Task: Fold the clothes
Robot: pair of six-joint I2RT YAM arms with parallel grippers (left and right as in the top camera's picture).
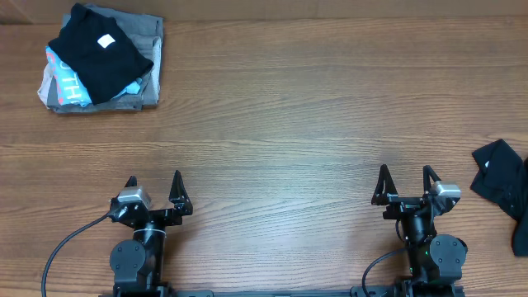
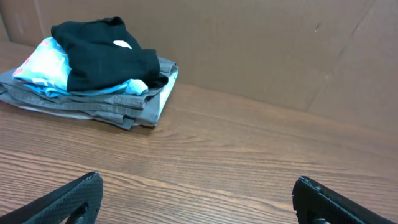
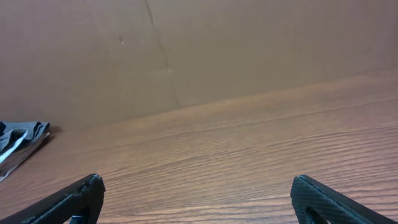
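A folded black T-shirt with a small white label (image 1: 99, 48) lies on top of a pile at the far left corner; it also shows in the left wrist view (image 2: 102, 53). A crumpled black garment (image 1: 503, 183) lies at the right table edge, partly out of view. My left gripper (image 1: 154, 188) is open and empty near the front edge, far from the pile; its fingers show in its wrist view (image 2: 196, 193). My right gripper (image 1: 406, 181) is open and empty, left of the crumpled garment; its wrist view (image 3: 196, 193) shows only bare table between the fingers.
Under the black T-shirt lie a light blue shirt with pink-white lettering (image 1: 64, 82) and a grey folded garment (image 1: 144, 29). The wooden table (image 1: 280, 124) stretches between the pile and the grippers. A brown cardboard wall (image 3: 199, 43) stands behind the table.
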